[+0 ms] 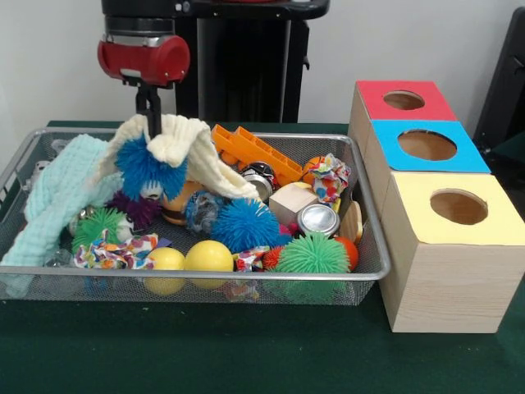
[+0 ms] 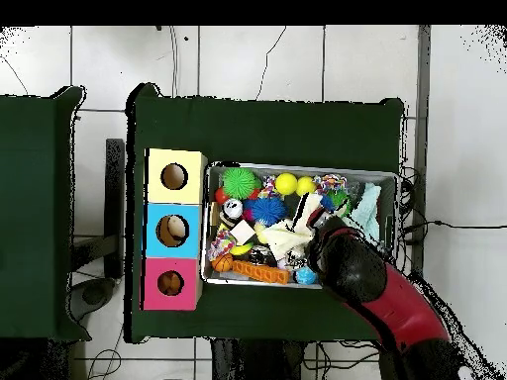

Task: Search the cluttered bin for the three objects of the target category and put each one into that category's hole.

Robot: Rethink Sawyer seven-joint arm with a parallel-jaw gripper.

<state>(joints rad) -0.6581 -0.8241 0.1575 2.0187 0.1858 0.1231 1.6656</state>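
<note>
Above the wire-mesh bin (image 1: 373, 246), the gripper lifts cream knitted cloth (image 1: 197, 152).

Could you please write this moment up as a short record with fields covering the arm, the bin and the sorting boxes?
arm: hand raised over the left part of the wire bin, at the cream cloth
hand state: fingers closed on the cloth
under the cloth: blue spiky ball
other bin contents: mint cloth, orange toy, two yellow balls, green spiky ball, wooden cube, metal can
boxes: red, blue, yellow, in a row right of the bin, one round hole each
</note>
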